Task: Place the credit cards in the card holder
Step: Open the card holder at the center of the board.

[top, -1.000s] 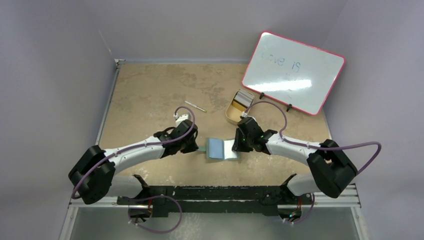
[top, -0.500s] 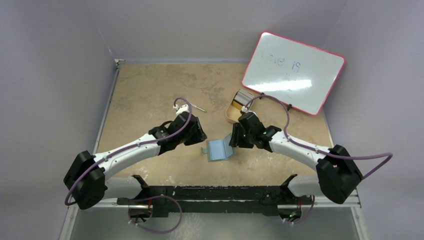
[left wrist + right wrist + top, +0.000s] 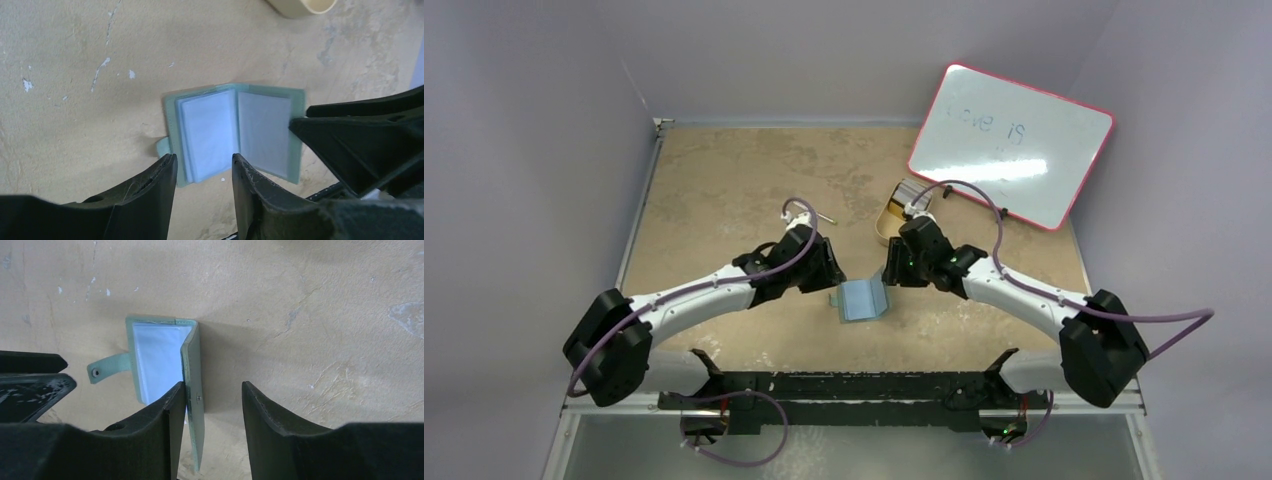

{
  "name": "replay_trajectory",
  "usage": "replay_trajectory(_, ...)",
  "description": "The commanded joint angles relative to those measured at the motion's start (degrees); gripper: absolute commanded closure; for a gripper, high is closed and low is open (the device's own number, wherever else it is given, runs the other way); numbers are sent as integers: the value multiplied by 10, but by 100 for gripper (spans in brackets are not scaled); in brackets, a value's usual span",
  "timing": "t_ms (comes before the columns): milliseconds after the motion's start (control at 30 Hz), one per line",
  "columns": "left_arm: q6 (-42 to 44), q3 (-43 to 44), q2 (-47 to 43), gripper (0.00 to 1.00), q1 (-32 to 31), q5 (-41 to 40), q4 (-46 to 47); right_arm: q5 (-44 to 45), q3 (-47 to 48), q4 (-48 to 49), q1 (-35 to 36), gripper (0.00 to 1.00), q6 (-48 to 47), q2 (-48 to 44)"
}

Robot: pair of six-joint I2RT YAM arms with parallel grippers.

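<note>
left gripper [image 3: 203, 159] and right gripper [image 3: 212, 387] both gape empty over the card holder [image 3: 862, 298] lying between them, so its unheld upright flap may fold shut before the credit cards [image 3: 911, 193] leave the tray [image 3: 885, 233].

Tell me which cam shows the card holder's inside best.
Left wrist: the card holder lies open facing it, with both pale pocket pages visible. Right wrist sees only one page, since the other flap is tilted up edge-on. Top external shows it small, with the pocket detail lost.

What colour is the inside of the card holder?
The card holder is pale blue-grey inside; left wrist view.
</note>
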Motion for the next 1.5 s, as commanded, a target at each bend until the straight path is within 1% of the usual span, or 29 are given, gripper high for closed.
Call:
replay_trajectory(0, 23, -14, 28, 55, 3, 11, 22, 4, -23, 23, 2, 54, 2, 3)
replay_trajectory(133, 32, -33, 50, 50, 4, 25, 44, 8, -44, 37, 2, 59, 7, 8)
replay_trajectory(333, 32, -55, 78, 47, 4, 47, 100, 15, -67, 58, 2, 66, 11, 19)
replay_trajectory(567, 30, -67, 100, 46, 3, 60, 146, 18, -88, 74, 2, 69, 12, 16)
replay_trajectory(600, 30, -67, 102, 48, 3, 61, 150, 20, -89, 74, 1, 69, 12, 15)
replay_trajectory(667, 29, -66, 102, 55, 3, 68, 159, 22, -92, 75, 1, 69, 11, 14)
replay_trajectory(800, 27, -65, 95, 78, 3, 81, 163, 20, -96, 81, 1, 69, 13, 16)
replay_trajectory(867, 26, -65, 87, 84, 4, 77, 154, 19, -94, 79, 1, 69, 13, 18)
replay_trajectory(900, 25, -65, 82, 84, 3, 73, 148, 18, -91, 76, 1, 69, 14, 18)
replay_trajectory(933, 25, -66, 77, 82, 4, 70, 143, 18, -89, 74, 1, 68, 14, 17)
replay_trajectory(967, 25, -68, 72, 78, 3, 69, 141, 17, -86, 72, 1, 68, 14, 16)
replay_trajectory(1033, 23, -69, 62, 65, 4, 70, 141, 14, -81, 70, 2, 68, 13, 13)
replay_trajectory(1067, 20, -71, 56, 60, 3, 75, 147, 12, -80, 69, 1, 68, 13, 11)
replay_trajectory(1167, 14, -77, 47, 52, 3, 88, 173, 7, -77, 70, 1, 68, 13, 9)
replay_trajectory(1467, 11, -77, 86, 47, 3, 111, 207, 6, -76, 72, 1, 68, 19, 10)
